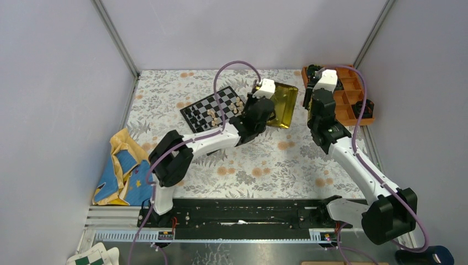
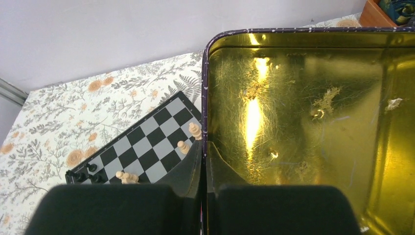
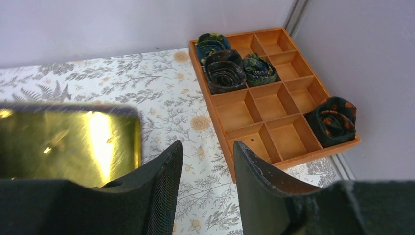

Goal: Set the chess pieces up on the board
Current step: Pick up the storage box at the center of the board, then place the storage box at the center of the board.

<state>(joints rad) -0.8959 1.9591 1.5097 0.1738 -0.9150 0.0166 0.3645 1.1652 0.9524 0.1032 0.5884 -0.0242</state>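
The left gripper (image 2: pixel 203 149) has its jaws pinching the side wall of the tin (image 2: pixel 303 122), one finger inside and one outside. The tin sits just beside the board (image 2: pixel 142 147). Tan pieces (image 2: pixel 195 130) and black pieces (image 2: pixel 91 168) stand on the board (count unclear). The right gripper (image 3: pixel 205 147) has its jaws spread and holds nothing, over the table (image 3: pixel 161 98) between tin and tray (image 3: pixel 274 105).

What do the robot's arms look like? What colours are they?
The left arm and right arm are smooth white tubes with chunky black joints. A purple cable loops along each one. Near each wrist sits a small white block. The left gripper and right gripper each have two black, curved fingers with rough inner faces.
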